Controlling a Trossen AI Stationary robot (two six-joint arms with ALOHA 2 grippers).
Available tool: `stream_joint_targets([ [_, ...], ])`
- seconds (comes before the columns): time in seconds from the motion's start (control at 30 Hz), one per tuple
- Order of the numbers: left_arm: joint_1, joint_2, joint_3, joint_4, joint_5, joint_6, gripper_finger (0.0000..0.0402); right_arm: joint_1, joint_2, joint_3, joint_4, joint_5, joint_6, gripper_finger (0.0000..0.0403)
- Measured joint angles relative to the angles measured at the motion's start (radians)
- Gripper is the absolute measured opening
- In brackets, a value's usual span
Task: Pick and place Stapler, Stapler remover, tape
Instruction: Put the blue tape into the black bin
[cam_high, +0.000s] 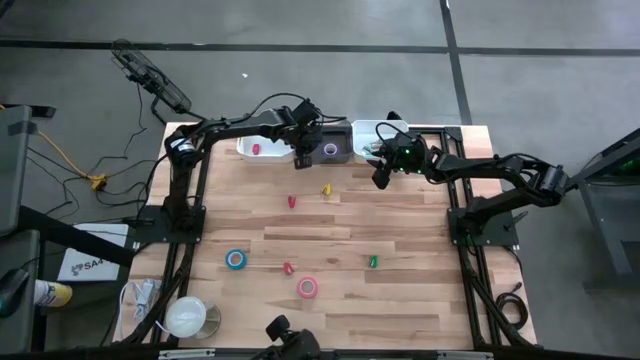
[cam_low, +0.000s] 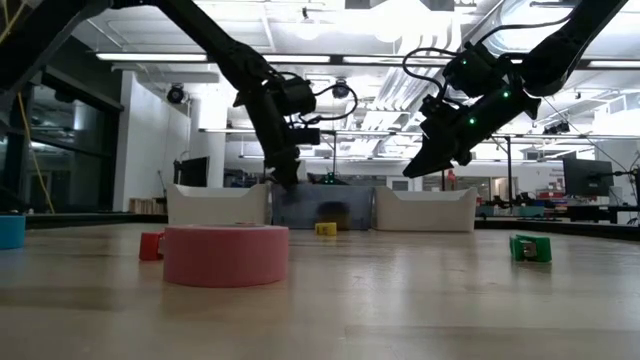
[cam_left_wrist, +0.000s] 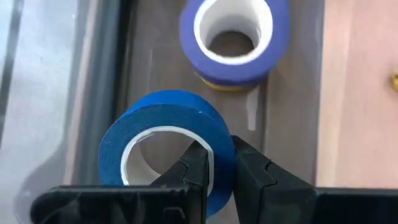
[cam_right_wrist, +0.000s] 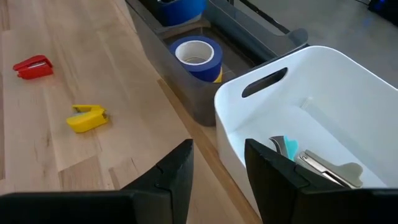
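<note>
The left gripper (cam_left_wrist: 219, 168) pinched the blue tape roll's (cam_left_wrist: 163, 140) wall over the grey bin (cam_high: 331, 150) at the bench's far edge. An early release risked it rolling out. The right gripper (cam_right_wrist: 217, 168) stood spread, empty.

Light comes from overhead: in the low view, rows of ceiling strip lights (cam_low: 330, 55) glow white and bleach parts of the ceiling. Against that bright room the arms read as near silhouettes. The pink tape roll (cam_low: 226, 254) close to the lens looks soft, and the table (cam_low: 400, 300) in front of it carries a faint sheen. From above, the lighting is even and shadows on the wood are weak. In the left wrist view the blue tape roll (cam_left_wrist: 168, 146) is sharp, while the picture's left edge smears, possibly glare on clear plastic.
</note>
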Motion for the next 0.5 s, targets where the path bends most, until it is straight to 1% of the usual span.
stream_joint_targets([
  [0.23, 0.000, 0.002, 0.000, -0.001, 0.041, -0.003, 0.0041, 0.000, 0.000, 0.000, 0.000, 0.000, 0.000, 0.0136],
  [0.4, 0.000, 0.002, 0.000, -0.003, 0.056, -0.004, 0.0060, 0.000, 0.000, 0.000, 0.000, 0.000, 0.000, 0.0136],
  [0.5, 0.000, 0.002, 0.000, -0.005, 0.091, -0.004, 0.0073, 0.000, 0.000, 0.000, 0.000, 0.000, 0.000, 0.0136],
])
